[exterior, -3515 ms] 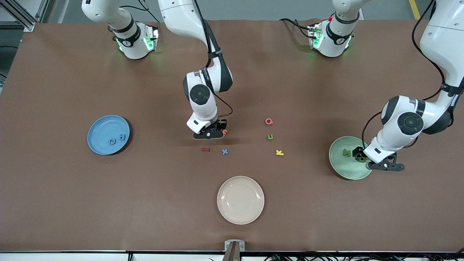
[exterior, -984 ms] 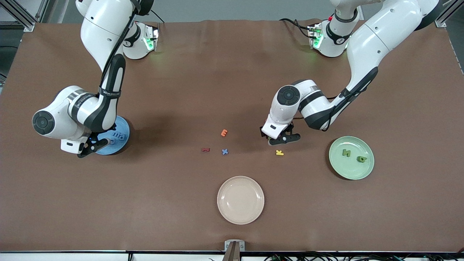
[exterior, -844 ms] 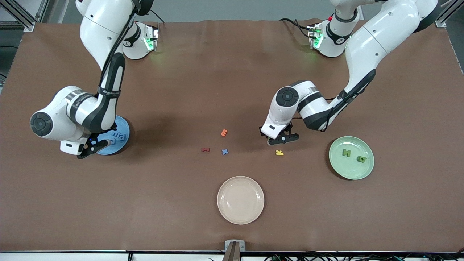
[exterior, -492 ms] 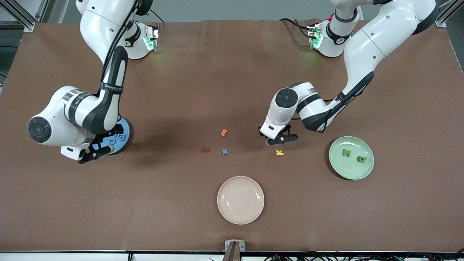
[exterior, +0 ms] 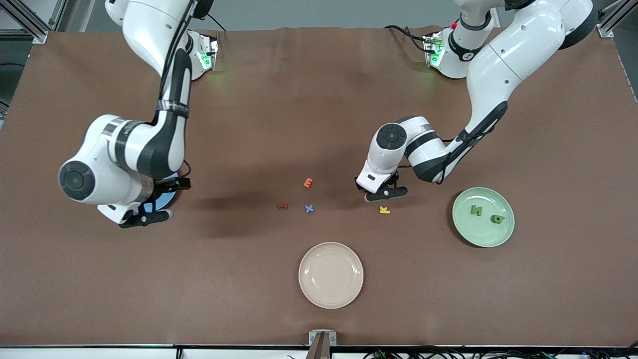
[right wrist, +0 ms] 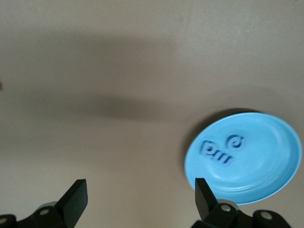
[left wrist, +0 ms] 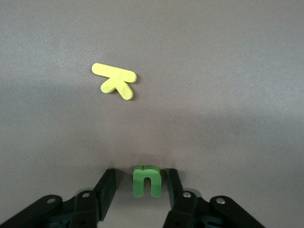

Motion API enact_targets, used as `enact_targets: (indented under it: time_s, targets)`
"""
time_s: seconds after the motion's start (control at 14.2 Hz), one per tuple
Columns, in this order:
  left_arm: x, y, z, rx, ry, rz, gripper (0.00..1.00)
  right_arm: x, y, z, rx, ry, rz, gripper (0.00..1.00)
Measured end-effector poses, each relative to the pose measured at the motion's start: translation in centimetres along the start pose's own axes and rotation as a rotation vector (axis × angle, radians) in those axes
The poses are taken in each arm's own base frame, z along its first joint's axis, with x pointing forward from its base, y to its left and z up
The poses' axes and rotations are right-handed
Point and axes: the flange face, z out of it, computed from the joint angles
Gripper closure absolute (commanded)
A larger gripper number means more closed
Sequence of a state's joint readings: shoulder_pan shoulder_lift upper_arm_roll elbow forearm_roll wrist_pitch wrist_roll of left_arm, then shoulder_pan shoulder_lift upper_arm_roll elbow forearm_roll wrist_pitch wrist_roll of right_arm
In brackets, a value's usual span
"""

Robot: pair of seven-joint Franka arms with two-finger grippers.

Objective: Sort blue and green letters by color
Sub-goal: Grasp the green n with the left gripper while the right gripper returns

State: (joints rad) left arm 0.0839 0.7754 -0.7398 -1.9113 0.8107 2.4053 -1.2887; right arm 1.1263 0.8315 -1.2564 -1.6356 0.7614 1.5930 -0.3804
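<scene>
We see the left gripper (left wrist: 147, 187) narrowed around the green U (left wrist: 147, 180) on the table, for the green plate (exterior: 482, 234); right gripper (right wrist: 140, 197) wide, empty, near the blue plate (right wrist: 266, 185)

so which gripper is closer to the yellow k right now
Left. The left gripper is down on the table right beside the yellow K; the right gripper is by the blue plate at the right arm's end.
</scene>
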Motion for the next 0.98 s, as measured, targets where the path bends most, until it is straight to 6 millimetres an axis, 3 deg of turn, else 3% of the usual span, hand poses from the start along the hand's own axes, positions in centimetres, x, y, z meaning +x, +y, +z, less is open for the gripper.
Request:
enact_targets:
  time_s: [0.07,0.21,0.28,0.7,0.98]
  targets:
    - [0.0,0.0,0.0,0.0,0.001,0.0,0.69,0.0,-2.0,-0.1,-0.006,0.004,0.037,0.0]
    - [0.0,0.1,-0.2,0.0,0.004,0.002,0.93,0.1,-6.6,0.4,-0.012,0.004,0.106,0.0]
    - [0.0,0.1,-0.2,0.0,0.004,0.002,0.95,0.3,-9.1,0.9,-0.01,-0.001,0.141,0.0]
    - [0.4,-0.2,-0.4,0.002,0.012,0.006,0.99,1.8,-21.7,2.6,0.008,-0.002,0.341,0.0]
    - [3.5,-2.2,-2.1,0.004,0.059,0.02,1.0,2.6,-28.5,5.3,0.001,0.093,0.459,0.0]
